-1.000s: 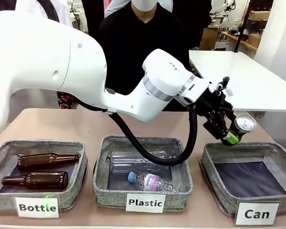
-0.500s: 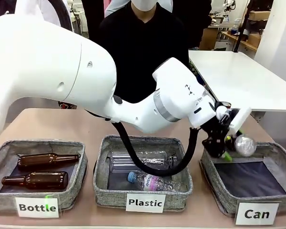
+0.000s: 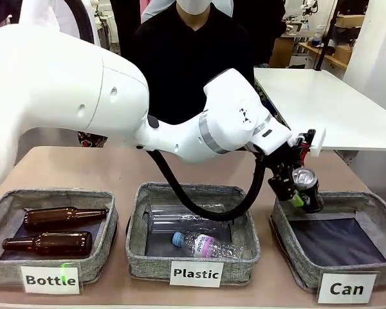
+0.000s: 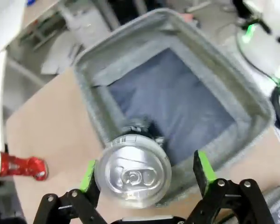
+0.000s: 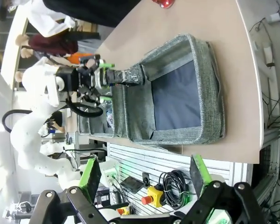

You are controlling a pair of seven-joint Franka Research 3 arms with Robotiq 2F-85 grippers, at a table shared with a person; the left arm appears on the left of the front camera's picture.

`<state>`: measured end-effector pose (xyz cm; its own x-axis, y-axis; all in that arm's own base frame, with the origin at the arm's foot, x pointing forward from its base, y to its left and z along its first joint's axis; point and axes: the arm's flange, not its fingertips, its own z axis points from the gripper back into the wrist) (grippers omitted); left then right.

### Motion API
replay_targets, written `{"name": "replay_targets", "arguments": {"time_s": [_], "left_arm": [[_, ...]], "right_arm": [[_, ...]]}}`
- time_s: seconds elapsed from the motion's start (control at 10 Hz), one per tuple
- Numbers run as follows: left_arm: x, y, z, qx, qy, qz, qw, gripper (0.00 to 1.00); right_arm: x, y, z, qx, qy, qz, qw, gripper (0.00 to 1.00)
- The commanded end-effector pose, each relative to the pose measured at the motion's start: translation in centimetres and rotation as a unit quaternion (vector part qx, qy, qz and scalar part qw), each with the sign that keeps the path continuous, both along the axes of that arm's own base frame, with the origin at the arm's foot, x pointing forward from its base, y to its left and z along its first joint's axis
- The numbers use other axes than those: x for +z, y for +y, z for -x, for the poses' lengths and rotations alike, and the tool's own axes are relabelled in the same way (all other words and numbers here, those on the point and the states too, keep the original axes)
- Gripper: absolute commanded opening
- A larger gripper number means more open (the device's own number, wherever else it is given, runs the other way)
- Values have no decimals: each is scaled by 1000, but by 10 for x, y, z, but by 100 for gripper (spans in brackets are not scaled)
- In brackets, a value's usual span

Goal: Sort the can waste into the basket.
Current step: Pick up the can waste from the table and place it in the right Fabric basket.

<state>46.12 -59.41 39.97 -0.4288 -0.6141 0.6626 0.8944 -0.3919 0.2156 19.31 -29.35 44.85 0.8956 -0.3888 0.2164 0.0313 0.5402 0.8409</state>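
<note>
Release step: your left end effector stands wide; black silver-topped metal can loose within, grey woven basket beneath. Next: withdraw upward.

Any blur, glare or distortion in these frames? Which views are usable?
Front view: sharp and evenly lit, only the black can slightly soft. Left wrist view: motion-smeared, basket weave and red can soft, mild sheen on the black can's lid. Right wrist view: crisp but rolled sideways, wide-angle bowing at the edges.
</note>
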Motion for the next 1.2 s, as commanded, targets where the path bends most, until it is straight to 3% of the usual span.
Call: {"name": "replay_targets", "arguments": {"time_s": [0.0, 0.1, 0.2, 0.5, 0.7, 0.9, 1.1], "left_arm": [[-1, -12, 4, 76, -6, -25, 997, 100], [-3, -12, -1, 94, 33, -53, 994, 100], [-6, -12, -4, 81, 116, -91, 986, 100], [-2, -8, -4, 63, 111, -60, 990, 100], [23, 17, -10, 43, 189, -25, 981, 100], [61, 70, -14, 49, 272, -11, 961, 100], [91, 151, -7, 38, 309, 22, 950, 100]], "right_arm": [[-1, 0, 1, -5, 12, 1, 1000, 100], [0, 0, 0, 0, 0, 0, 1000, 100], [0, 0, 0, 0, 0, 0, 1000, 100], [0, 0, 0, 0, 0, 0, 1000, 100], [0, 0, 0, 0, 0, 0, 1000, 100], [2, 19, -6, 25, 10, -13, 1000, 100], [7, 62, -21, 62, 22, -16, 998, 100]]}}
